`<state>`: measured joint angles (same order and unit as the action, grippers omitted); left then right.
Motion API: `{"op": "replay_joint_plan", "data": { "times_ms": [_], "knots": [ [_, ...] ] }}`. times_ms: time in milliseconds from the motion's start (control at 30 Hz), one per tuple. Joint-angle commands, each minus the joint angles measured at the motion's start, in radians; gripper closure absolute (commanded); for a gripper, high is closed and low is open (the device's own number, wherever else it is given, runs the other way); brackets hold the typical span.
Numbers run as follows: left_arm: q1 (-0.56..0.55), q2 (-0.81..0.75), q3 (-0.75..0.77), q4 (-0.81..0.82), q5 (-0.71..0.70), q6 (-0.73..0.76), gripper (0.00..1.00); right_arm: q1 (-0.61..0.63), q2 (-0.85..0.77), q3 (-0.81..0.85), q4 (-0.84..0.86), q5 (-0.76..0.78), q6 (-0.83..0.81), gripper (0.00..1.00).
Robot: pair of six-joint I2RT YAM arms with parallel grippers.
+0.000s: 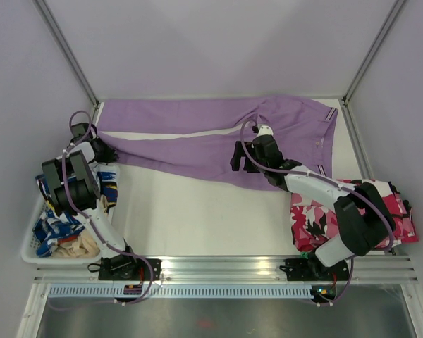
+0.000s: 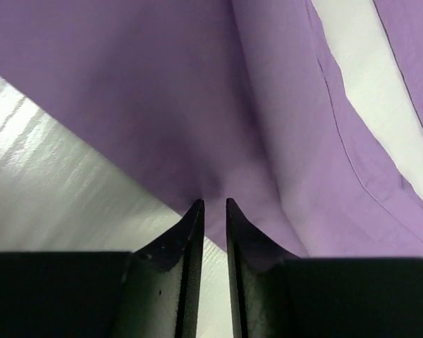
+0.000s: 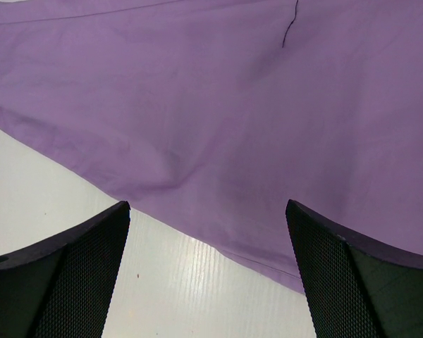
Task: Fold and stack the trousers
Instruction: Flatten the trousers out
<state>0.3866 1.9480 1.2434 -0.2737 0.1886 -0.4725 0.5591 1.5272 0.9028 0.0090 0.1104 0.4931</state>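
The left arm folds back on itself at 9 o'clock, elbow raised, its wrist turned toward the far left corner. The left hand [image 1: 107,151] is opening at the leg end of the trousers [image 1: 218,134]: its wrist view shows the two fingers [image 2: 190,232] almost together, with the lilac cloth's edge running straight beneath their tips.

The right arm reaches from 5 o'clock out to the middle of the worktop [image 1: 197,211], forearm low. The right hand [image 1: 237,156] hangs released, fingers [image 3: 92,253] spread wide (nothing between them) above the trousers' near edge.

The trousers lie flat across the far side, waistband toward 2 o'clock and legs running to 10 o'clock with a white sliver of worktop between them. A pink-white-black camouflage garment [image 1: 317,218] sits folded at 4 o'clock; a white basket [image 1: 28,246] of blue-and-white clothing [image 1: 53,229] stands at 8 o'clock.
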Motion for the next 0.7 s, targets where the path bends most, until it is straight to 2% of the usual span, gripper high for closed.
{"op": "replay_joint_plan", "data": {
  "times_ms": [0,33,133,167,233,433,667],
  "knots": [
    [-0.025,0.032,0.05,0.01,0.023,-0.046,0.76,0.001,0.027,0.053,0.04,0.005,0.004,0.02],
    [-0.026,0.035,0.056,0.01,0.018,-0.046,0.76,0.002,0.03,0.056,0.04,0.003,0.002,0.02],
    [-0.043,0.043,0.085,-0.025,-0.035,-0.045,0.65,0.002,0.045,0.067,0.039,0.003,-0.002,0.02],
    [-0.048,0.052,0.093,-0.041,-0.05,-0.044,0.53,0.002,0.048,0.07,0.039,0.003,-0.005,0.02],
    [-0.049,0.055,0.096,-0.061,-0.084,-0.051,0.5,0.001,0.056,0.077,0.037,0.003,-0.01,0.02],
    [-0.051,0.063,0.09,-0.105,-0.167,-0.055,0.31,0.001,0.068,0.085,0.032,0.005,-0.014,0.02],
    [-0.054,0.058,0.116,-0.211,-0.299,0.047,0.3,-0.001,0.064,0.076,0.032,0.014,-0.016,0.02]
  ]
}}
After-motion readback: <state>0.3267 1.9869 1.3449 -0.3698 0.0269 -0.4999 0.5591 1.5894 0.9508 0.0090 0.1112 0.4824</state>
